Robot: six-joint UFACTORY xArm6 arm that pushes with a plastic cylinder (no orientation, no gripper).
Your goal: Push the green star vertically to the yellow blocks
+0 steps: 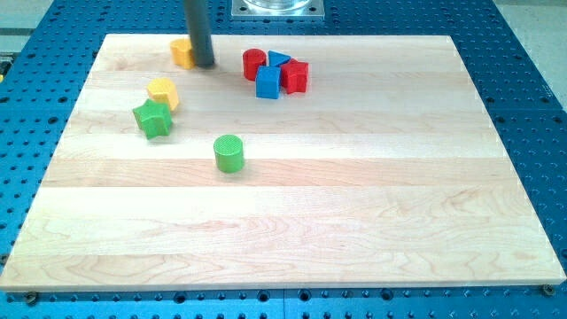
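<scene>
The green star [152, 118] lies on the wooden board [292, 230] at the view's left. A yellow block [163, 91], rounded in shape, touches the star's upper right side. A second yellow block [182, 52] lies near the board's top edge, partly hidden by the rod. My tip [205, 64] rests on the board just right of that upper yellow block, well above and to the right of the green star.
A green cylinder [229, 152] stands below and right of the star. A cluster at the top centre holds a red cylinder [254, 63], a blue triangle [278, 59], a blue cube [267, 82] and a red block [295, 76].
</scene>
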